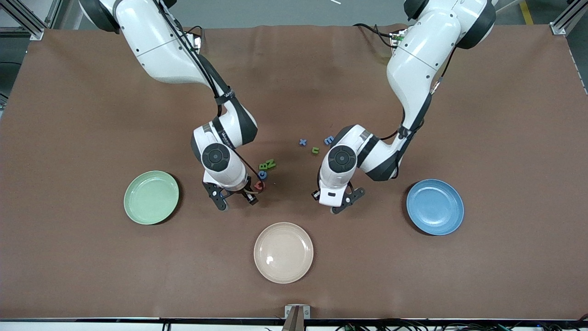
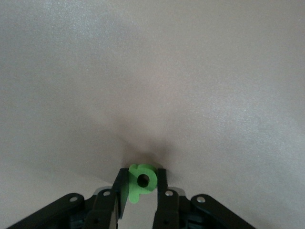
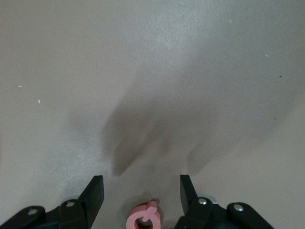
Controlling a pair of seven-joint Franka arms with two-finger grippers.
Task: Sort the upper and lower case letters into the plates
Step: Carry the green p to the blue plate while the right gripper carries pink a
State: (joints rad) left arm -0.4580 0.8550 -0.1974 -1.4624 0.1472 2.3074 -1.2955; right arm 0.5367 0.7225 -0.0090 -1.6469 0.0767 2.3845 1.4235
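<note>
**Left end effector clamps a green letter; right one straddles a pink one**

Front view first: we see the mint green plate toward the right arm's end of the tabletop, the blue plate toward the left arm's end, and a cream-beige plate nearest the camera between them. All three plates for sorting look empty. Loose letters lie in two clusters: a green N by the right arm, a blue x near the left. The right end effector sits low beside a red-pink letter; the left end effector is low too, but its catch is hidden here.

Left wrist view fills that in: the fingers are pinched tight on a bright green letter, which has a round hole.

Right wrist view: jaws spread wide, nothing gripped, the pink letter lying between them, lined up, we'd judge, for a pinch.
</note>
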